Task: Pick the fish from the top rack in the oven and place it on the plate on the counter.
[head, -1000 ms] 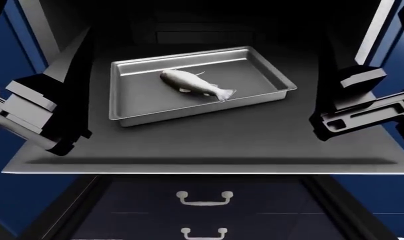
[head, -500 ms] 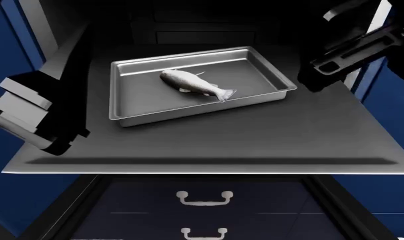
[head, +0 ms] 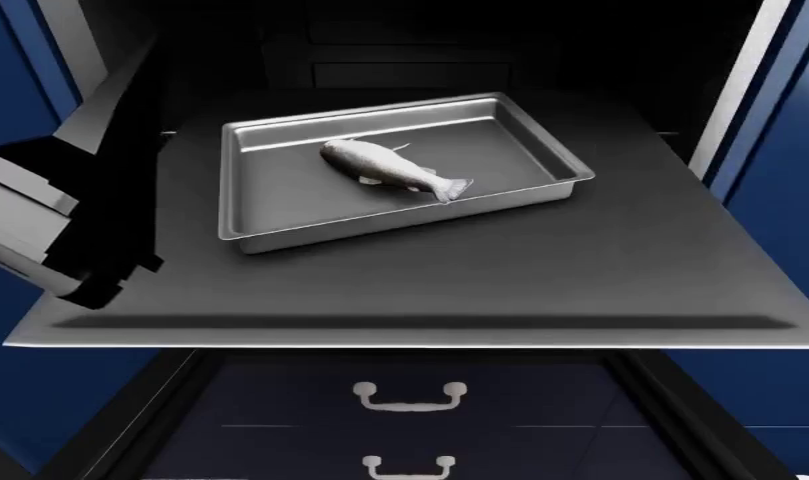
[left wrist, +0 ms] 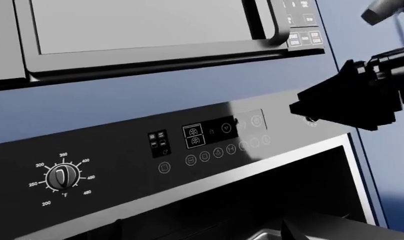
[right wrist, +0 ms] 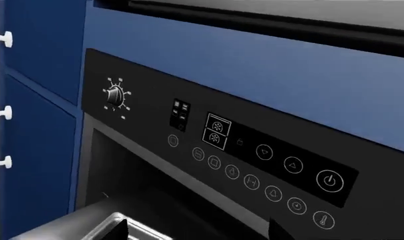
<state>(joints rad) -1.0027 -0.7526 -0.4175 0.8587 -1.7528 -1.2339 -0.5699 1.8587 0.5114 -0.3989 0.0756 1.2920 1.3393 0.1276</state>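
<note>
My left gripper (head: 71, 240) is showing only as a grey-and-black block cut off at the head view's left edge, over the rack's left front corner; I cannot tell how far its fingers are parted, and it is touching nothing I can see. My right gripper is appearing in the left wrist view as a black wedge-shaped mass (left wrist: 348, 100) in front of the oven's glossy black control panel (left wrist: 188, 145); whether it is parted or closed is equally unclear. The small silvery-grey fish (head: 391, 170) is lying diagonally in the shiny rimmed steel baking tray (head: 264, 215), tail toward the tray's front right. The tray is sitting on the broad flat dark-grey top rack (head: 511, 280), above navy cabinet drawers with white curved handles (head: 408, 396).
</note>
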